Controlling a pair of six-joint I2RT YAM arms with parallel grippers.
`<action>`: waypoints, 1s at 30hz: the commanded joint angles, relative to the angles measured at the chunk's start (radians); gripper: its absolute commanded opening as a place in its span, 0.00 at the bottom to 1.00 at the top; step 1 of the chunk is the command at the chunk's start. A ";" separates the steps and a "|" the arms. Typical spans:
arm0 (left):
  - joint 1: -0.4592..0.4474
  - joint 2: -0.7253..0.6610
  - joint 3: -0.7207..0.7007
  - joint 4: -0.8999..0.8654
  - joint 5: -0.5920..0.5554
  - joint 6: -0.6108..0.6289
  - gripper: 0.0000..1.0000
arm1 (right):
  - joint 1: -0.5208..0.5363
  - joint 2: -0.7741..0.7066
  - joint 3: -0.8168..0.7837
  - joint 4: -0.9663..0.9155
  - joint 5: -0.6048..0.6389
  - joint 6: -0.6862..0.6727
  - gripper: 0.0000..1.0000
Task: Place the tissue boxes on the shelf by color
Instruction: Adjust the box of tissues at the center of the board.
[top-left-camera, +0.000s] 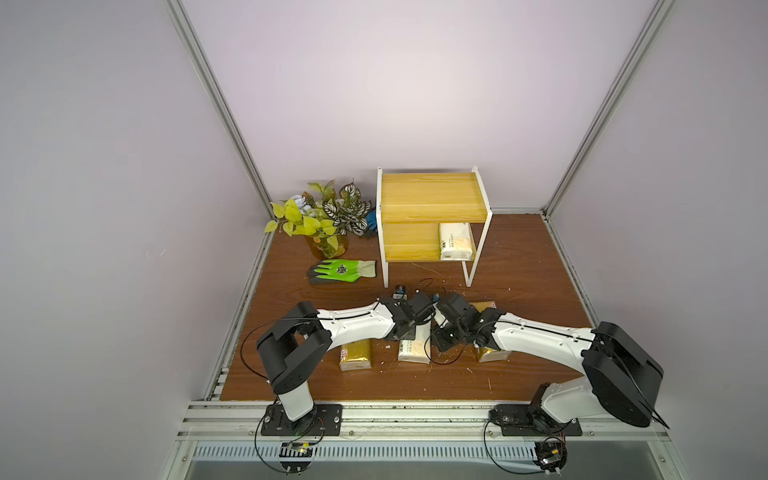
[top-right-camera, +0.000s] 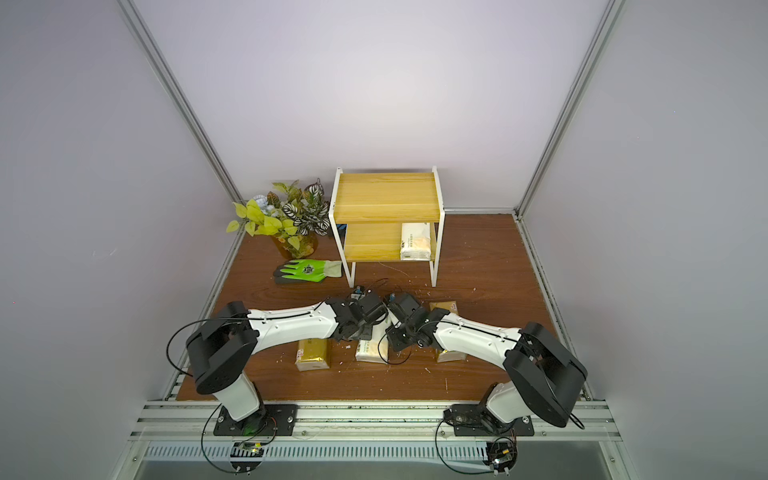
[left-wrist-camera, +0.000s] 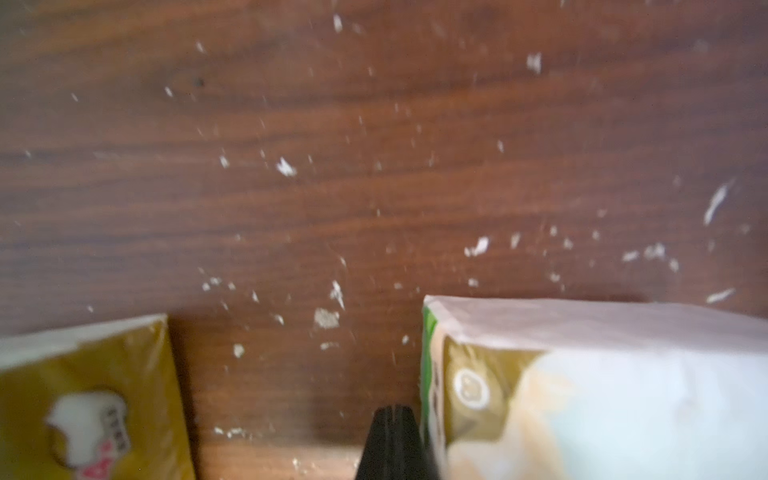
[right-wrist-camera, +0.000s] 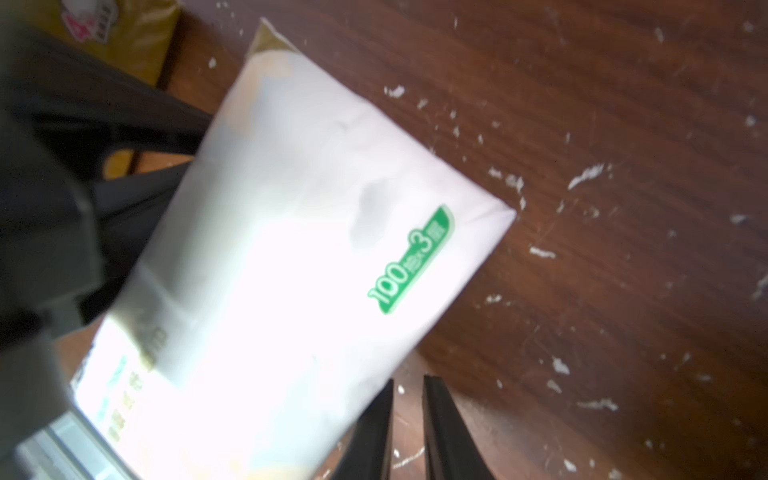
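Both top views: shelf (top-left-camera: 432, 197) stands far centre on the counter (top-left-camera: 519, 270). One white tissue pack (top-left-camera: 456, 241) lies on its lower tier, right end. Three more sit in a row on the near counter: left gold pack (top-left-camera: 355, 354), middle white pack (top-left-camera: 414, 348) and right gold pack (top-left-camera: 492, 354), which is partly under the right arm (top-left-camera: 540, 336). The left arm (top-left-camera: 353, 324) and right arm meet over the middle white pack, and their wrists hide the claws. A green glove (top-left-camera: 340, 271) and potted plant (top-left-camera: 324, 220) are left of the shelf.

Left wrist: left claw (left-wrist-camera: 390, 415) closed, fingers pressed together, empty. Tip is just beside the middle white pack (left-wrist-camera: 602, 395); left gold pack (left-wrist-camera: 83, 395) is apart on the other side. White specks (left-wrist-camera: 286, 167) on the counter.

Right wrist: right claw (right-wrist-camera: 409, 399) closed to a thin slit, gripping nothing. One finger is at the middle white pack (right-wrist-camera: 291, 249) edge; touching or not, can't tell.
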 joint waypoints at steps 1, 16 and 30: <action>0.023 0.016 0.041 0.020 -0.026 0.047 0.00 | -0.002 0.017 0.056 0.056 -0.009 -0.026 0.20; -0.042 -0.314 -0.004 -0.013 -0.124 0.094 0.81 | -0.004 -0.139 0.024 0.045 0.124 0.008 0.76; -0.066 -0.310 -0.007 -0.090 -0.091 0.453 0.93 | -0.046 -0.210 0.002 0.017 0.096 0.047 0.80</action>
